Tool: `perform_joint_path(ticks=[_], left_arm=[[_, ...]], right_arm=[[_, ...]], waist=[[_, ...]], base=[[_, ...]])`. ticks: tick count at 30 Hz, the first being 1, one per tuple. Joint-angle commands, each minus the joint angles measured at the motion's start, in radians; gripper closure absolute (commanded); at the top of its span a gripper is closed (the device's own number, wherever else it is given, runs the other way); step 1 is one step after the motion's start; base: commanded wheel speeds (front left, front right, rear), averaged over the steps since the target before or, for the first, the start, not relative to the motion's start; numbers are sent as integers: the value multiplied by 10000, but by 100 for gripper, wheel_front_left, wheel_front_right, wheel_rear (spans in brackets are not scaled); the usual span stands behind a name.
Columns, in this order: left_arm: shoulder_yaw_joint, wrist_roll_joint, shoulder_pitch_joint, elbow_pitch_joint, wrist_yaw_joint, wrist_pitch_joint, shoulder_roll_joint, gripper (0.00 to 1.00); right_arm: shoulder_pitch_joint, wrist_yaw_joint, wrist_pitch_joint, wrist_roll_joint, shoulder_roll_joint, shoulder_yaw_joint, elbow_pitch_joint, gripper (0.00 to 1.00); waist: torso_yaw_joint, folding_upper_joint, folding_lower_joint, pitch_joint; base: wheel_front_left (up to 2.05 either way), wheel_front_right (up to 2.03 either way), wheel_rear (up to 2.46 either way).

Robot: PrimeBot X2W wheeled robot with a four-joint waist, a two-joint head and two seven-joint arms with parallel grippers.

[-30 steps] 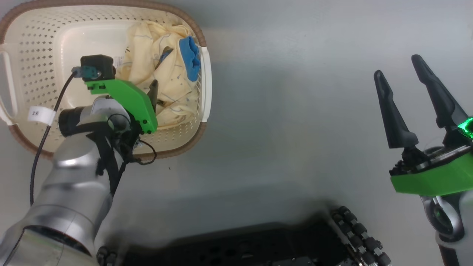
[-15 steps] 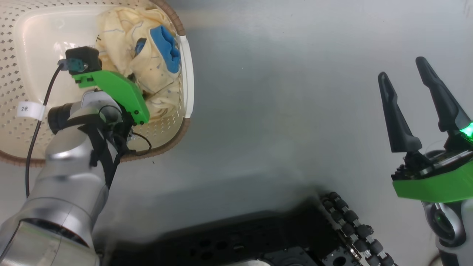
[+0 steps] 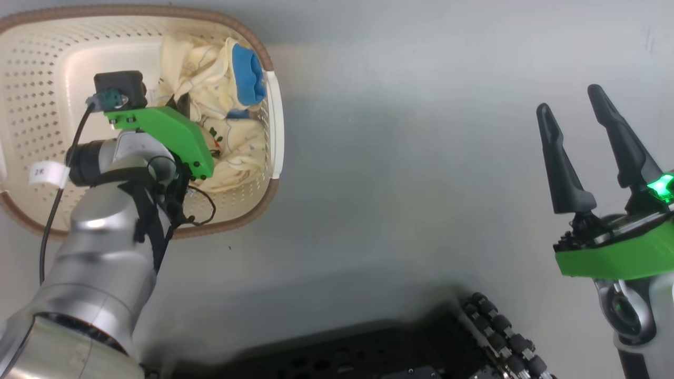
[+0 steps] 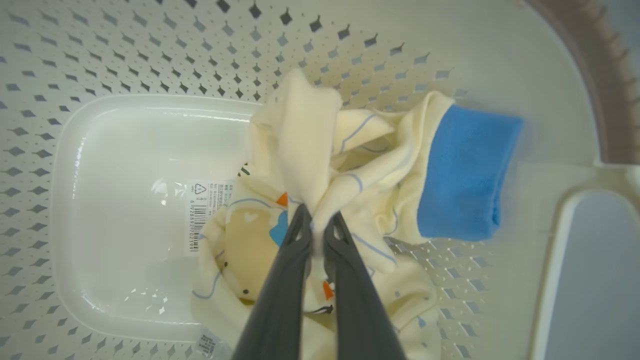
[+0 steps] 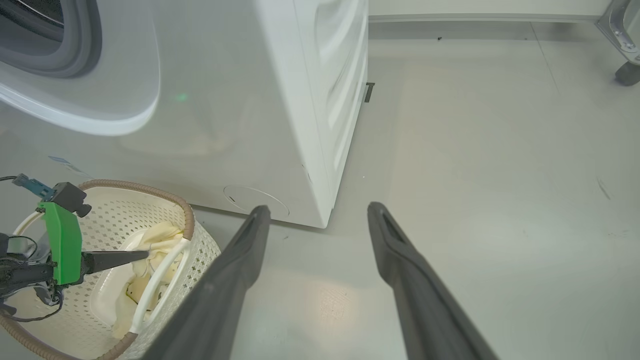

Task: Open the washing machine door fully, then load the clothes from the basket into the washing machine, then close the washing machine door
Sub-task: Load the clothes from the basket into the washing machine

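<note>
The cream basket [image 3: 274, 126] with its brown rim stands on the floor at the upper left of the head view. Pale-yellow clothes [image 3: 210, 84] with a blue cuff [image 3: 247, 73] lie against its right wall. My left gripper [image 4: 316, 222] reaches down into the basket [image 4: 350, 55] and is shut on a raised fold of a garment [image 4: 300, 135]; the blue cuff [image 4: 462, 175] hangs to its right. My right gripper [image 3: 574, 113] stands open and holds nothing, over bare floor far right. The white washing machine [image 5: 240, 115] and its grey seal [image 5: 75, 45] stand behind the basket [image 5: 200, 250]. The door is out of view.
My black wheeled base [image 3: 495, 337] fills the lower middle of the head view. A label [image 4: 205, 215] lies on the bare basket bottom left of the clothes. Grey floor [image 5: 475, 150] stretches right of the washer, with a caster [image 5: 627, 72] at the far corner.
The head camera has swung, so the basket has shifted in the picture. The garment is now bunched and pinched in my left gripper. The right arm has stayed put.
</note>
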Motion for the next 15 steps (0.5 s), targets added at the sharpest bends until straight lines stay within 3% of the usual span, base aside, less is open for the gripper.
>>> perform_joint_path(ticks=[1, 11, 15], left_arm=[[23, 109, 265, -43, 36, -238, 202, 100], [89, 310, 1018, -291, 223, -1618, 424, 100], [380, 930, 1530, -1716, 719, -1639, 966, 100]], right_arm=[[160, 2, -97, 105, -78, 143, -182, 0], [73, 2, -138, 119, 9, 255, 622, 0], [93, 2, -108, 141, 94, 375, 868, 0]], waist=[[51, 0, 0, -280], [68, 0, 0, -2445], [29, 0, 0, -3248]], base=[[0, 0, 0], [0, 0, 0], [0, 0, 0]])
